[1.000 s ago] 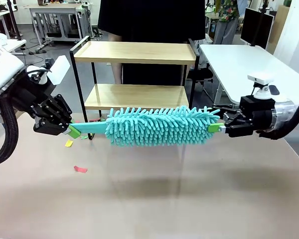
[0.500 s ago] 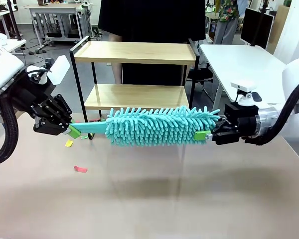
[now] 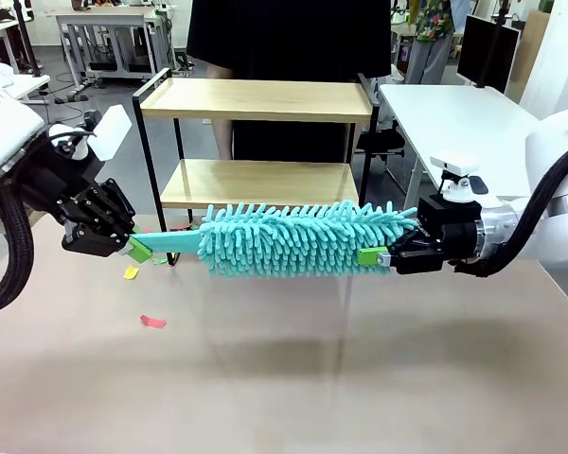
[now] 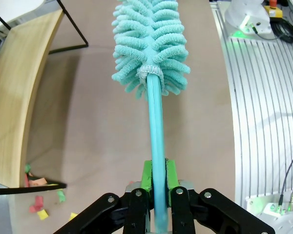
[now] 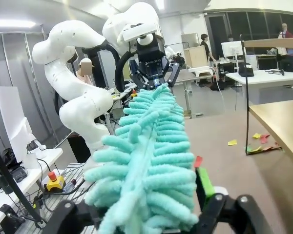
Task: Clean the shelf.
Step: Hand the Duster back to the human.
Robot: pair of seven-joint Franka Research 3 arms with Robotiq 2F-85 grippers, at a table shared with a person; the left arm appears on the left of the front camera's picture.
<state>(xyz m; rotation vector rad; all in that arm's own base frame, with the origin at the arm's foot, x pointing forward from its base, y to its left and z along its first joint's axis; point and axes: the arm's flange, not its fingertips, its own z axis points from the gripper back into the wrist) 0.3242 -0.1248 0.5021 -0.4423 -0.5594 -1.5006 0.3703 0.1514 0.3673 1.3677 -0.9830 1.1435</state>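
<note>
From the front, one teal duster (image 3: 298,239) hangs level between two grippers: the left gripper (image 3: 138,250) pinches its handle, the right gripper (image 3: 373,256) is closing on its fluffy tip. One shelf (image 3: 257,142), two boards, stands just behind, before a person in black (image 3: 289,38). The left wrist view shows green pads (image 4: 146,176) squeezing the handle. In the right wrist view, fibres bulge between the right arm's fingers (image 5: 204,183).
</note>
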